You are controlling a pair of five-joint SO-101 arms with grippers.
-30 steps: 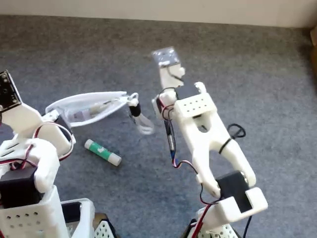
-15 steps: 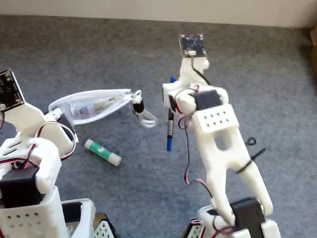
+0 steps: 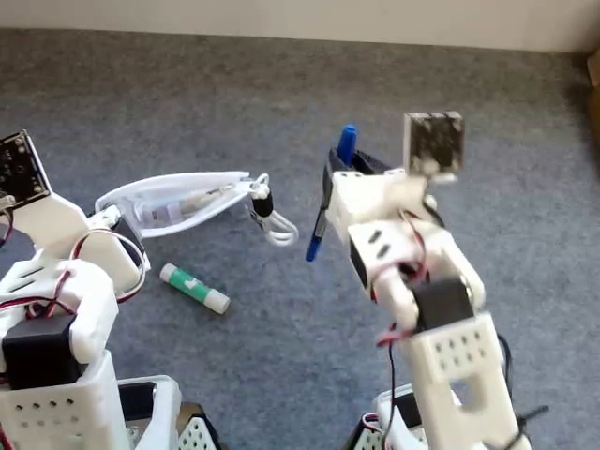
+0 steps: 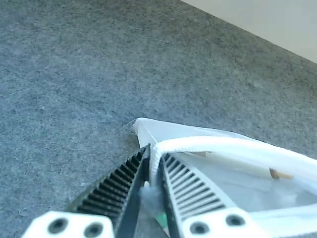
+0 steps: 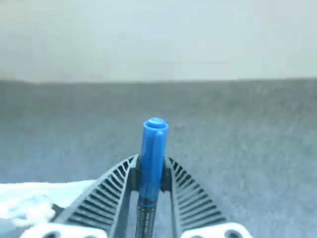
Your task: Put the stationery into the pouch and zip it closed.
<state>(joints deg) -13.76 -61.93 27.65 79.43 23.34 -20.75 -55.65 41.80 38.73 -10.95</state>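
The right pincer (image 5: 151,162) was clamped on a blue capped marker pen (image 5: 154,136), held above the grey carpeted counter (image 3: 169,94), right of the pouch. The left pincer (image 4: 153,154) was closed on the rim of the clear, white-edged zip pouch (image 3: 178,202). A green-and-white glue stick (image 3: 194,288) lay just nearer.

- We see a left arm (image 3: 56,281) and a right arm (image 3: 427,253), both of white printed plastic with black motors (image 3: 441,305).
- Red, black and white cables (image 3: 103,234) loop along them.
- A small circuit board (image 3: 433,141) tops each wrist.
- Our close views show black ribbed fingers (image 5: 106,201) on white, screw-holed mounts (image 4: 74,225).
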